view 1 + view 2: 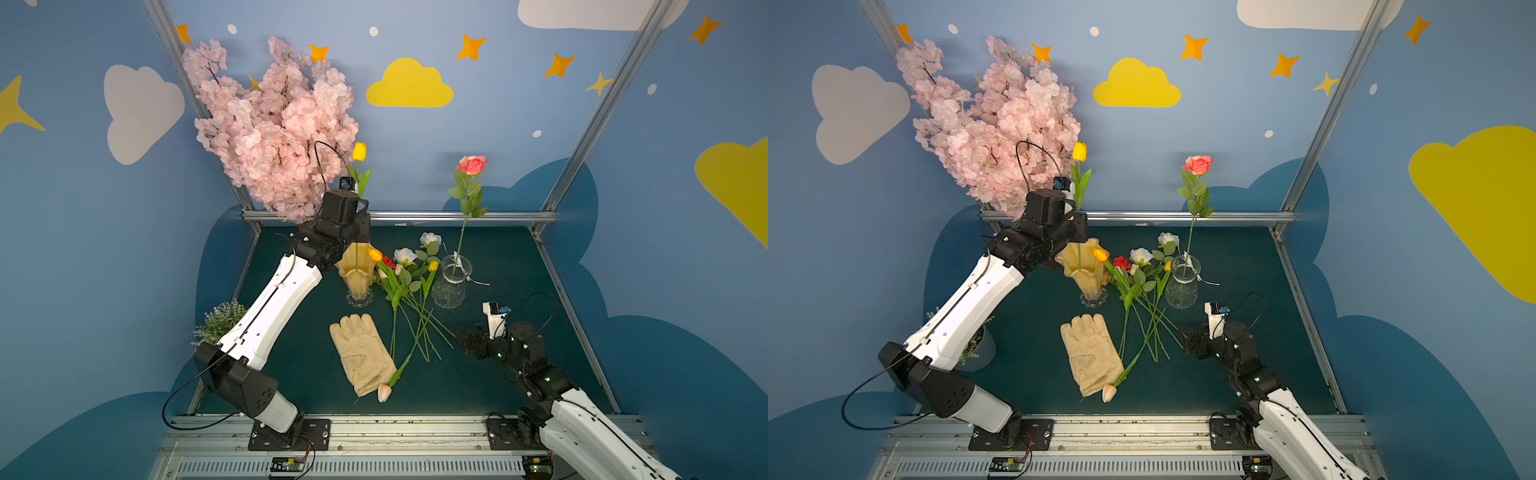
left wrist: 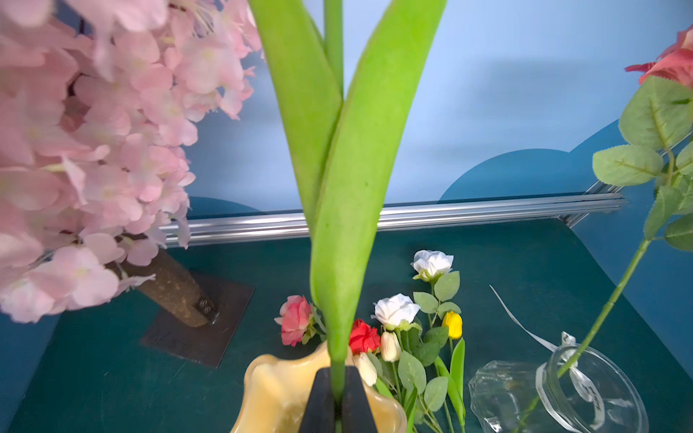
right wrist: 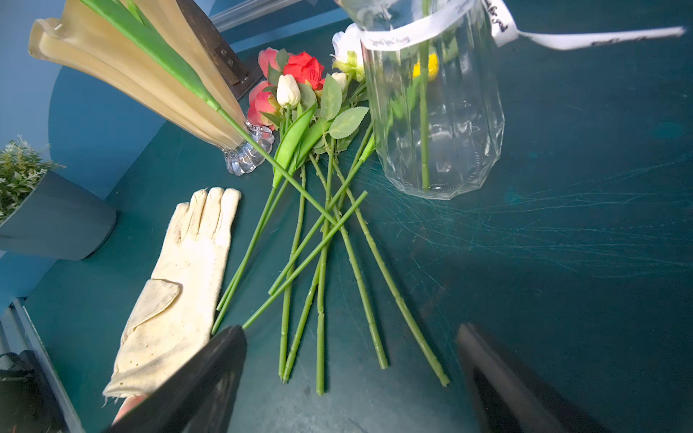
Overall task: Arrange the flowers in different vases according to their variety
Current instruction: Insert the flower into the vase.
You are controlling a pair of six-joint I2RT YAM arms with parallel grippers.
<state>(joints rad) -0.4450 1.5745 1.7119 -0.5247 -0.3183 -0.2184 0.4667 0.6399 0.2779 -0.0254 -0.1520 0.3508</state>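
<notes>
Left wrist view, entry 1: left pincer (image 2: pixel 337 401), jaws closed tight on the stem of the yellow tulip (image 2: pixel 348 195). The amber vase (image 2: pixel 277 390) is directly beneath it, and the stem passes down into its mouth.

Entry 2: right pincer (image 3: pixel 348 337), jaws wide apart, holding nothing, low over the table (image 3: pixel 562 262). Loose flowers (image 3: pixel 322 243) lie just ahead of it. The clear vase (image 3: pixel 435 131), holding the pink rose (image 1: pixel 471 165), stands beyond them. The cream glove (image 3: pixel 180 281) is to its left.

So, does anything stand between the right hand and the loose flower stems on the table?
Nothing visible does. The open right hand hangs close by the cut ends of the loose stems; the cream glove lies beside them.
</notes>
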